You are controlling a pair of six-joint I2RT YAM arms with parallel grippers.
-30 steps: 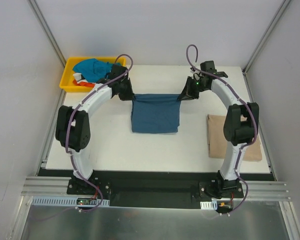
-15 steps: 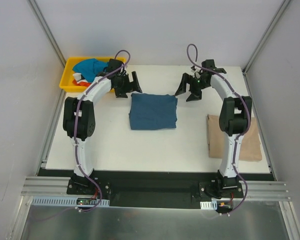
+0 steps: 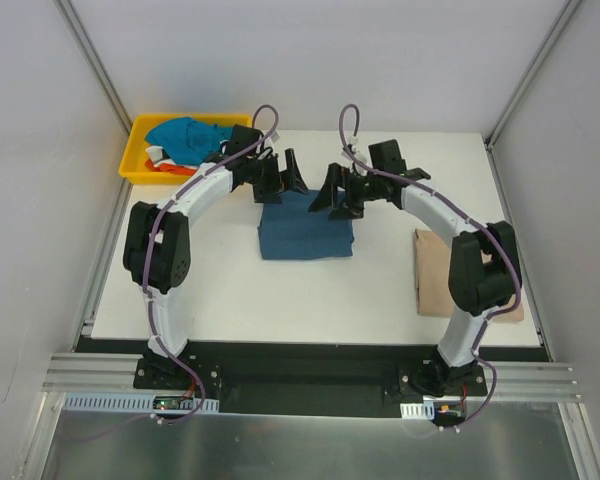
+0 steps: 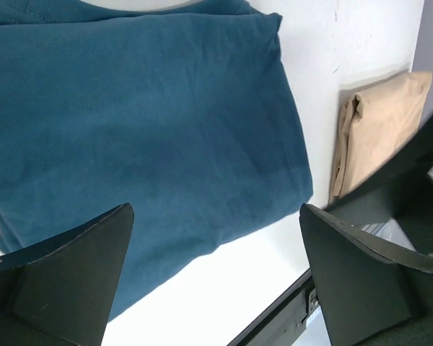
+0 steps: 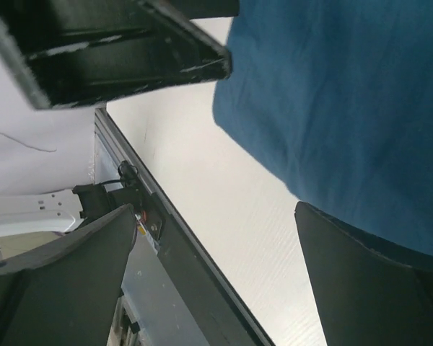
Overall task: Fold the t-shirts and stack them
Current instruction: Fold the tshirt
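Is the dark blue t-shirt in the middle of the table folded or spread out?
Folded. The dark teal t-shirt lies flat as a compact rectangle with no sleeves sticking out.

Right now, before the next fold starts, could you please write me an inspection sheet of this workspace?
Surface: white table, flat, no spills seen.
Job's things: folded teal t-shirt at the centre; folded tan t-shirt on the right, partly hidden by the right arm; bright blue t-shirt and white and orange cloth heaped in the yellow tray.
Clutter: nothing seen.
Claws: left claw and right claw both open and empty, above the teal t-shirt's far edge.
Cables: purple cables looped above each wrist, clear of the cloth.
Surroundings: pale walls; metal rail at the near edge.
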